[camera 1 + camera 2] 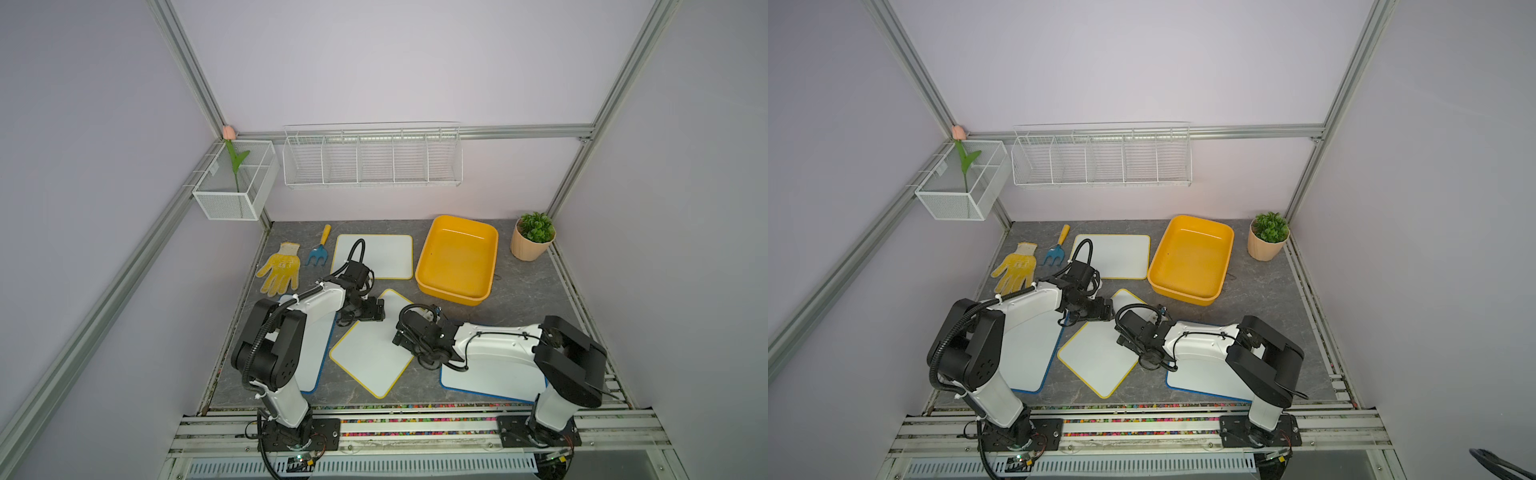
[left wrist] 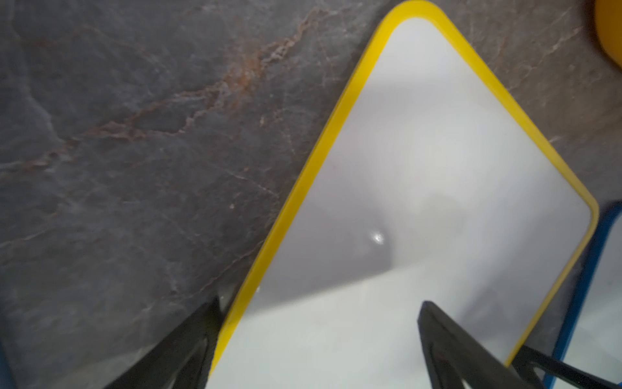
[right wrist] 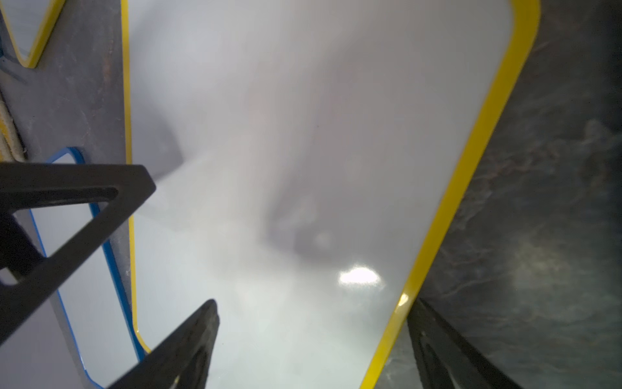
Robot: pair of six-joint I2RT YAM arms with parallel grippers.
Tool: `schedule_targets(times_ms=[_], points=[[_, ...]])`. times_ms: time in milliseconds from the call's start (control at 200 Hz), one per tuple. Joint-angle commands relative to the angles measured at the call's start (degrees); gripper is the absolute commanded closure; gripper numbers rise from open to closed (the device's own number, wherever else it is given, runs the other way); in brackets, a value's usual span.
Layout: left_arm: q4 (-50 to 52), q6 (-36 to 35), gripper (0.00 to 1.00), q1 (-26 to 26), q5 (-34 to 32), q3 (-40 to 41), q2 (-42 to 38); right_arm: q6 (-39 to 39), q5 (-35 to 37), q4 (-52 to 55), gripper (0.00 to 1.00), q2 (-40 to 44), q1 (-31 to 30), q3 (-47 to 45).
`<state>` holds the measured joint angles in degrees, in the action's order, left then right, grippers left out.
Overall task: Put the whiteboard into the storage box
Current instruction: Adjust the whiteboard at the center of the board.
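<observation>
Where the grey marbled table runs back toward 1 o'clock from its middle stands the storage box, a shallow yellow tub with nothing in it. Next, the whiteboard: yellow-edged, flat on the table at the middle, turned cornerwise, with the box at its 1 o'clock, near but apart. Likely handling: light, thin and stiff, with a glossy face on which pads would slip. Lying flat it offers little hold from above, so the yellow rim looks the place to take it, either one edge pinched or two opposite edges lifted together. Left pincer: jaws wide apart and empty, astride the rim on the board's 11 o'clock side, one jaw over the table, the other over the white face. Right pincer: likewise spread and holding nothing, astride the rim toward 3 o'clock. Whether either pincer touches the board cannot be told.
</observation>
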<state>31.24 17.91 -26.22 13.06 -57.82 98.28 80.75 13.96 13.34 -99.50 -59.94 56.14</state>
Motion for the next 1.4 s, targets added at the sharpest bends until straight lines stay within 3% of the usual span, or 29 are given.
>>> schedule_targets(times_ms=[0,530,685,985,1165,1395], points=[[3.3,3.7,0.08,-2.3,8.0,4.0,1.0,-5.0,-0.8,-1.0,0.11,-3.3,1.9,1.0],[-4.3,11.4,0.08,-2.6,10.8,12.1,-7.5,-21.3,-5.0,-1.6,0.11,-10.1,6.7,10.5],[-5.0,12.8,0.08,-2.6,7.1,12.6,-8.1,-25.3,-4.6,-3.0,0.11,-11.1,6.9,11.6],[-9.5,16.0,0.08,-2.6,8.8,13.7,-9.7,-34.3,-10.1,-8.5,0.11,-14.5,8.0,13.8],[-6.7,14.9,0.07,-2.6,4.5,13.6,-11.6,-36.7,-10.9,-9.0,0.11,-16.1,8.0,16.0],[-3.7,15.3,0.05,-2.5,-1.5,11.3,-9.8,-40.3,-5.0,-6.0,0.11,-14.5,8.0,17.0]])
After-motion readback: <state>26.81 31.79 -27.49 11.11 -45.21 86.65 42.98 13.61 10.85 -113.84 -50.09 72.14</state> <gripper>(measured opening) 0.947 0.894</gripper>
